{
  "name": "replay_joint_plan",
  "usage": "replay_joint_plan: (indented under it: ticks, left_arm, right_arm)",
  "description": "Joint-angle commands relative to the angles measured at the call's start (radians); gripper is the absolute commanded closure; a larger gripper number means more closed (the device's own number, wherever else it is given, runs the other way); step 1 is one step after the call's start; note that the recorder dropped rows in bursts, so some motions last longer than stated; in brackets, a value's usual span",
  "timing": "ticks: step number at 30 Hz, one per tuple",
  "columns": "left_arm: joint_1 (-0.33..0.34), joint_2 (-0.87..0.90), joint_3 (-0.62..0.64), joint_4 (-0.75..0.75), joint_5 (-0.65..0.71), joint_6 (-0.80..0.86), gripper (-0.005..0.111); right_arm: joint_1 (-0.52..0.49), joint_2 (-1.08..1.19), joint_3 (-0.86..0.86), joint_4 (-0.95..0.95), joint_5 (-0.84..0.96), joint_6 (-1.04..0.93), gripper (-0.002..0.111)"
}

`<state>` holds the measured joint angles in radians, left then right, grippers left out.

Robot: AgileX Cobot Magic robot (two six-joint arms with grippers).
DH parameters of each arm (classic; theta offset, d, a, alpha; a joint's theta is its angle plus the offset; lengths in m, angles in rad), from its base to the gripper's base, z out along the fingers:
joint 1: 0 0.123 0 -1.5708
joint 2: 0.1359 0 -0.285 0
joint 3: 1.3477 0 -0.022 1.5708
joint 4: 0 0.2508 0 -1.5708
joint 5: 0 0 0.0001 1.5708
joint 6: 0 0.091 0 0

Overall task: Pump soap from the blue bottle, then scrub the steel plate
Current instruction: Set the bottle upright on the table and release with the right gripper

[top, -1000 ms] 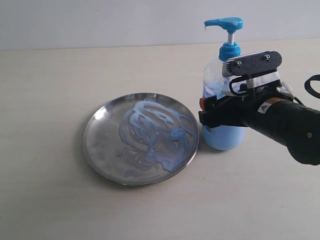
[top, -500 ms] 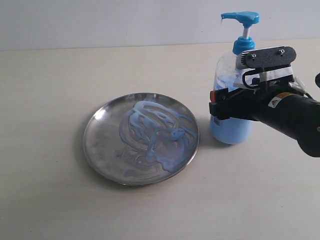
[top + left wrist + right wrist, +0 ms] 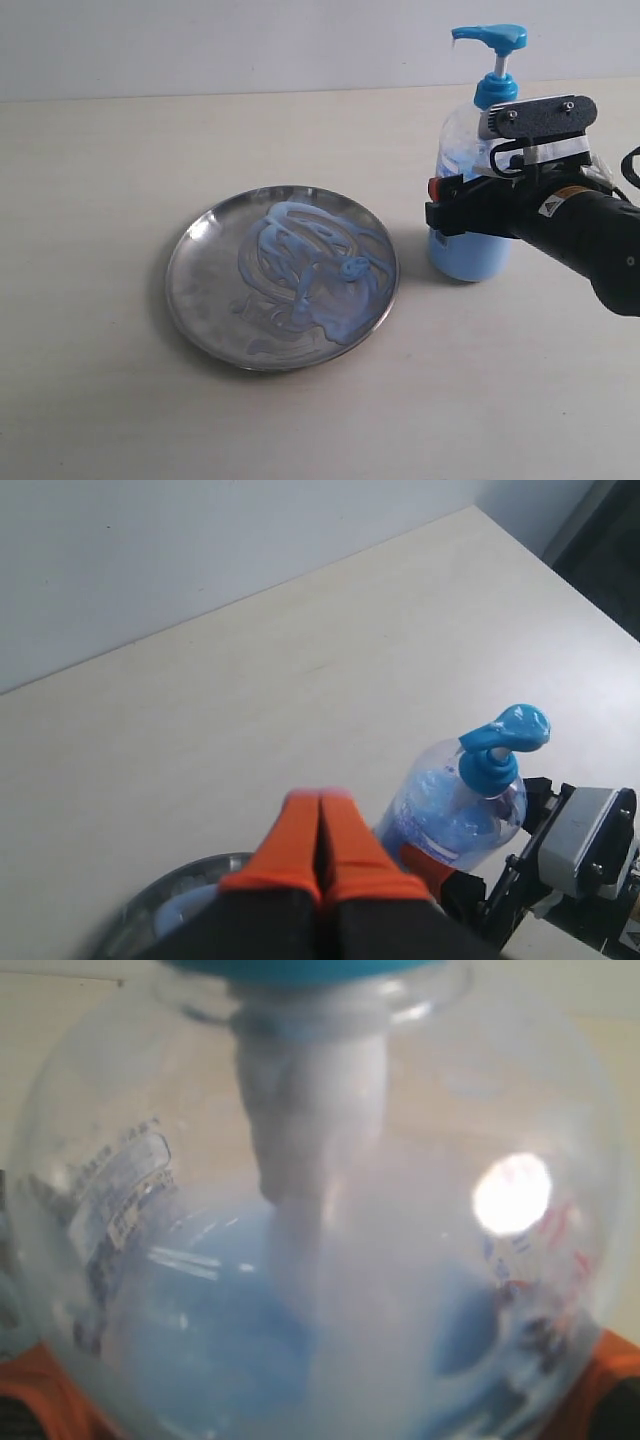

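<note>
The steel plate (image 3: 195, 290) lies left of centre, smeared with swirls of pale blue soap (image 3: 300, 262). To its right stands the blue bottle (image 3: 468, 258), upright, its pump head (image 3: 492, 38) pointing left. My right gripper (image 3: 462, 208) is shut on the bottle's body, an orange finger (image 3: 38, 1392) at each side of the blurred bottle (image 3: 320, 1260). My left gripper (image 3: 320, 815) is shut and empty; its view looks down on the plate's rim (image 3: 165, 885) and the bottle (image 3: 450, 810). That gripper is outside the exterior view.
The pale tabletop (image 3: 120, 140) runs back to a white wall (image 3: 200, 40). A narrow gap separates bottle and plate. The black right arm (image 3: 590, 240) reaches in from the right edge.
My right gripper has carried the bottle to the right and slightly back, away from the plate's rim. The plate and soap have not moved.
</note>
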<state>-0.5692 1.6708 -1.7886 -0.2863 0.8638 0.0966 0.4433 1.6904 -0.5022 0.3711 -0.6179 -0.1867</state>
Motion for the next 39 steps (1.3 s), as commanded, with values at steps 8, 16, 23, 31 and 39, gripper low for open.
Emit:
replay_joint_plan:
  ticks: [8, 16, 23, 31, 39]
  left_arm:
    - [0.004, -0.011, -0.004, 0.016, -0.004, -0.005, 0.107]
    - [0.004, -0.011, -0.004, 0.016, -0.004, -0.005, 0.107]
    - [0.004, -0.011, -0.004, 0.016, 0.000, -0.005, 0.107]
    - [0.004, -0.007, -0.004, 0.021, 0.020, -0.001, 0.107]
    - [0.004, -0.007, -0.004, 0.021, 0.026, -0.001, 0.107]
  right_arm:
    - [-0.051, 0.020, -0.014, -0.087, -0.313, 0.034, 0.108]
    - [-0.051, 0.035, -0.014, -0.132, -0.298, 0.082, 0.108]
    - [-0.051, 0.035, -0.014, -0.079, -0.282, 0.085, 0.108]
    - [-0.051, 0.035, -0.014, -0.055, -0.267, 0.083, 0.108]
    - [-0.051, 0.035, -0.014, -0.076, -0.267, 0.083, 0.101]
